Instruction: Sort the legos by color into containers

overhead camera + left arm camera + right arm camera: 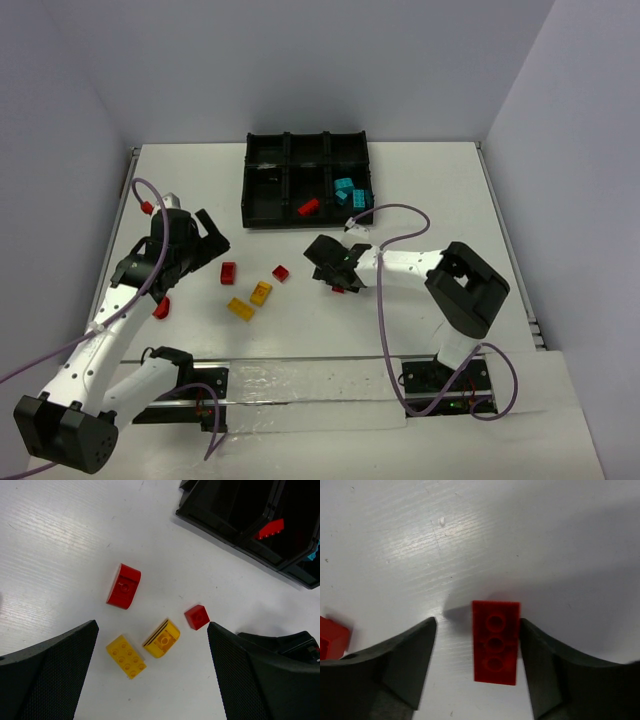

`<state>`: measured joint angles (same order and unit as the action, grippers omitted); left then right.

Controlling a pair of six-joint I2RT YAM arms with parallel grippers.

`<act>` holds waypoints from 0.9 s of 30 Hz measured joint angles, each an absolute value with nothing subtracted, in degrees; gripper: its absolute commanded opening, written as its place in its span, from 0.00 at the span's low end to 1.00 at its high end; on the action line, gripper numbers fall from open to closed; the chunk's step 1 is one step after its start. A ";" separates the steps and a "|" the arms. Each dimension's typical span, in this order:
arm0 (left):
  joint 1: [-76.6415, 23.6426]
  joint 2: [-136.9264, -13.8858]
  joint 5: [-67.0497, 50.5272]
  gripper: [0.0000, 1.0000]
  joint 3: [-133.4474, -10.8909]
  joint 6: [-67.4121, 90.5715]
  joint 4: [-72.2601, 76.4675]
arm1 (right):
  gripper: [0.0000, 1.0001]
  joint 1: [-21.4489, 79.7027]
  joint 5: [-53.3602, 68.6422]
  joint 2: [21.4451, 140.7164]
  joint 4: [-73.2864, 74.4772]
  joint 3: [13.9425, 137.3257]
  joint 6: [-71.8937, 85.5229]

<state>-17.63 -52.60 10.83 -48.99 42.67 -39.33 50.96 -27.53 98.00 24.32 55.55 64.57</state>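
Right wrist view shows the right gripper [477,625] partly open, straddling a red lego brick [495,642] flat on the table [470,540], low centre of frame; the left gripper [152,630] gapes wide and empty.

White table [430,200] seen from above. At its far side sits a black divided tray [246,190], with a red brick [308,207] in its near middle compartment and cyan bricks [350,190] in the near right one. Mid-table lie a second red brick [228,272], a third red brick [280,272] and two yellow bricks [261,292] (the yellow pair nearest the arms). The left jaws hang spread just left of this group. The right jaws sit low to its right, a fourth red brick [340,289] peeking out beneath them.
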 measured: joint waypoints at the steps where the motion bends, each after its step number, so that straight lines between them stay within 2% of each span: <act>1: -17.63 -52.60 10.83 0.99 -48.99 42.61 -39.33 | 0.61 50.96 -27.67 98.07 24.41 55.56 64.42; 3: -17.63 -52.60 10.83 0.99 -48.99 42.56 -39.33 | 0.55 50.96 -27.87 98.17 24.55 55.57 64.00; 6: -17.63 -52.60 10.83 0.99 -48.99 42.45 -39.33 | 0.39 50.96 -28.02 98.21 24.80 55.57 63.33; 9: -17.63 -52.60 10.83 0.99 -48.99 42.35 -39.33 | 0.33 50.96 -28.34 98.15 24.75 55.57 62.18; 17: -17.63 -52.62 10.83 0.99 -48.96 42.36 -39.30 | 0.34 50.88 -28.78 96.88 26.56 58.60 56.60; 27: -17.60 -52.98 11.45 0.99 -48.34 41.43 -39.91 | 0.35 45.13 -28.27 100.78 26.59 79.27 45.86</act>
<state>-17.60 -52.98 11.45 -48.34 41.43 -39.91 45.13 -28.27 100.78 26.59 79.27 45.86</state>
